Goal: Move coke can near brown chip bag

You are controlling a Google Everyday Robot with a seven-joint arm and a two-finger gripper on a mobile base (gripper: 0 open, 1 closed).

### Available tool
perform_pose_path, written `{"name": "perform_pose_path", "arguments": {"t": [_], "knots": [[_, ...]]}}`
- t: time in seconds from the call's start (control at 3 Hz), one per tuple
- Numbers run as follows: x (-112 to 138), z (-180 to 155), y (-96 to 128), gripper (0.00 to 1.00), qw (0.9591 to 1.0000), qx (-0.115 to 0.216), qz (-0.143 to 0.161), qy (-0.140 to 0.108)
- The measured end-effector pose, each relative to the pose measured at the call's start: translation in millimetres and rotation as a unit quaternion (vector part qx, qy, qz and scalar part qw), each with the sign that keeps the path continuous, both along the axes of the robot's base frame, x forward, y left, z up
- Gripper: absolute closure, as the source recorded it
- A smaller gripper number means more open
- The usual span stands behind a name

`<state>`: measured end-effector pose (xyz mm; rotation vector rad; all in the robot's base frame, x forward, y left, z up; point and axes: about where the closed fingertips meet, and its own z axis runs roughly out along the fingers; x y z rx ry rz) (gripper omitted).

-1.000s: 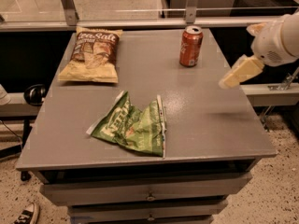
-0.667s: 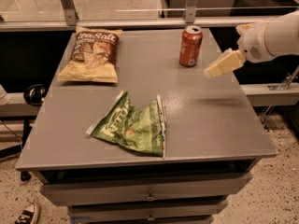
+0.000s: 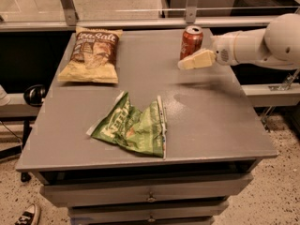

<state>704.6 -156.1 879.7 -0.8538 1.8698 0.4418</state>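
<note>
Across the counter [image 3: 211, 125], the brown chip bag [image 3: 91, 55] lies well left of the coke can [image 3: 191, 41]. Your gripper [image 3: 183, 64] hovers just right of the can; you cannot tell how wide its jaws stand. A sideways brush could topple the upright can.

The coke can [image 3: 191, 41] stands upright near the counter's [image 3: 211, 121] far edge. The tool [image 3: 184, 64] hovers just in front of the can, reaching in from its right. The brown chip bag [image 3: 93, 55] lies flat well left of the can, and the green chip bag [image 3: 133, 128] lies crumpled front-left of it.
</note>
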Motion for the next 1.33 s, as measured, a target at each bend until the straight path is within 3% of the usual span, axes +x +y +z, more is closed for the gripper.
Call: {"name": "perform_pose_path", "arguments": {"t": [0.33,0.67,1.33], "knots": [[24,-9,23,0.00,0.9988,0.045,0.016,-0.013],[41,-10,36,0.19,0.9965,0.070,0.028,-0.035],[49,11,43,0.65,0.9931,0.078,0.041,-0.077]]}}
